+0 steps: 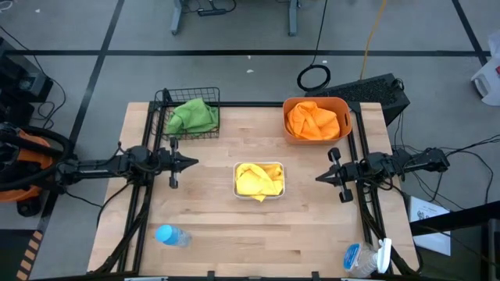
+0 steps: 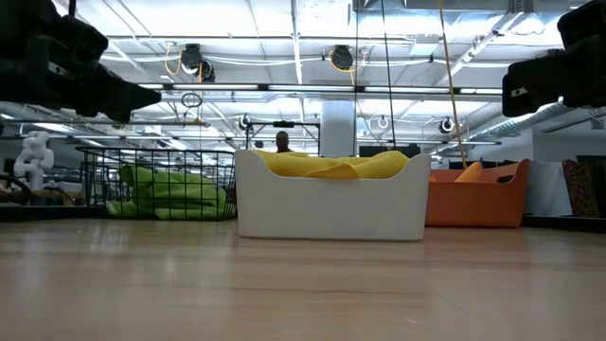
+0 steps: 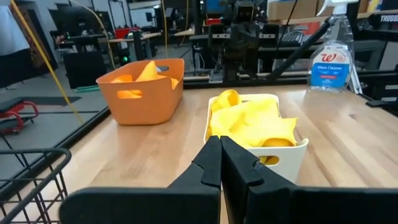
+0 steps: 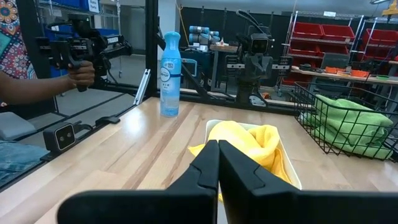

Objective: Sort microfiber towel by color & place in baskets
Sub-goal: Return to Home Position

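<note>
Left gripper: fingers pressed together, nothing held, tip aimed at the tray from its left, near but not touching. Low view shows it raised off the table. Right gripper: fingers together too, empty, aimed at the tray from its right, about as far off, also raised.

Tray holds the yellow towels, heaped over the rim. Wire basket, up-left of the tray in the high view, holds the green towels. Orange tub, up-right of the tray, holds the orange towels. No loose towel shows on the table around the tray.

Judgement: sorting looks done, one colour per container. Step in hand is the return to rest; both arms look at or near a mirrored rest pose. Next move calls for no grasp, at most a small retreat away from the tray, left fingers opening.

Blue bottle lies down-left of the tray, spray bottle down-right, both well apart.
</note>
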Controlling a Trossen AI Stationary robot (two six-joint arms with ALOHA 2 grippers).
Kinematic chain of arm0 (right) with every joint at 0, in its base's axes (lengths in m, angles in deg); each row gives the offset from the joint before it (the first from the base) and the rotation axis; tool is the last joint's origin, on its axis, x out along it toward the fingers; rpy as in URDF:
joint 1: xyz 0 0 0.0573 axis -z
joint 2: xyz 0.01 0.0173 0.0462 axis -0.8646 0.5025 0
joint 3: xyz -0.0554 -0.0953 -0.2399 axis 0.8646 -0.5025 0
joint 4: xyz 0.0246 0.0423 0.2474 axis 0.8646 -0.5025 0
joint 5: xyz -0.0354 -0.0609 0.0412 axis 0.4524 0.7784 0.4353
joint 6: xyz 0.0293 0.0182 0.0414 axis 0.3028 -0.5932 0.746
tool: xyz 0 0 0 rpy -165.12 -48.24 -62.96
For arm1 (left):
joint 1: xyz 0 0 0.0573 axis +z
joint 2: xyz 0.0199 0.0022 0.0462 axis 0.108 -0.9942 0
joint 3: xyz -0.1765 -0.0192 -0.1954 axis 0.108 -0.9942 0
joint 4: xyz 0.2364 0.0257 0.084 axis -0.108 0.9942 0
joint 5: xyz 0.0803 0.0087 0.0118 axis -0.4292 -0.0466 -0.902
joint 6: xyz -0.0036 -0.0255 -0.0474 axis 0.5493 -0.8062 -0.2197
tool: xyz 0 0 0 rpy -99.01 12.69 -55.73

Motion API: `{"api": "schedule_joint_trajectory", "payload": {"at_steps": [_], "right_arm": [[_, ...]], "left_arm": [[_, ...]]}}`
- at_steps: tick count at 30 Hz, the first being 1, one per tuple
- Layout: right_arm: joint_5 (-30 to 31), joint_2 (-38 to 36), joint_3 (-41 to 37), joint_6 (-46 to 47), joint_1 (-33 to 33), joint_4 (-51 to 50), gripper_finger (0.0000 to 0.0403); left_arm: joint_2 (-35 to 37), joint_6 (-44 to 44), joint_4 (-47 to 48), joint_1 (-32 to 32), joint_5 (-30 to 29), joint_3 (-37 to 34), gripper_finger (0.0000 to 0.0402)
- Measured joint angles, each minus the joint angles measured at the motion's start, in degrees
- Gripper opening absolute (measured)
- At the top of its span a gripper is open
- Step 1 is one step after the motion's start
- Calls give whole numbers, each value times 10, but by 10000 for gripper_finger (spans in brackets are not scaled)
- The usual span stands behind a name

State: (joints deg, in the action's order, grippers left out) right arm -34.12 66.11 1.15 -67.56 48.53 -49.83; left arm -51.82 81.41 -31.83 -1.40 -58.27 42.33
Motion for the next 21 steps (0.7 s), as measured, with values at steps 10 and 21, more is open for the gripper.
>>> {"api": "schedule_joint_trajectory", "payload": {"at_steps": [10, 21], "right_arm": [[28, 0, 0, -34, 21, 4, 0], [-23, 0, 0, -19, 88, 1, 0]], "left_arm": [[22, -10, 0, 0, 4, 0, 0], [40, -6, -1, 0, 3, 0, 0]]}}
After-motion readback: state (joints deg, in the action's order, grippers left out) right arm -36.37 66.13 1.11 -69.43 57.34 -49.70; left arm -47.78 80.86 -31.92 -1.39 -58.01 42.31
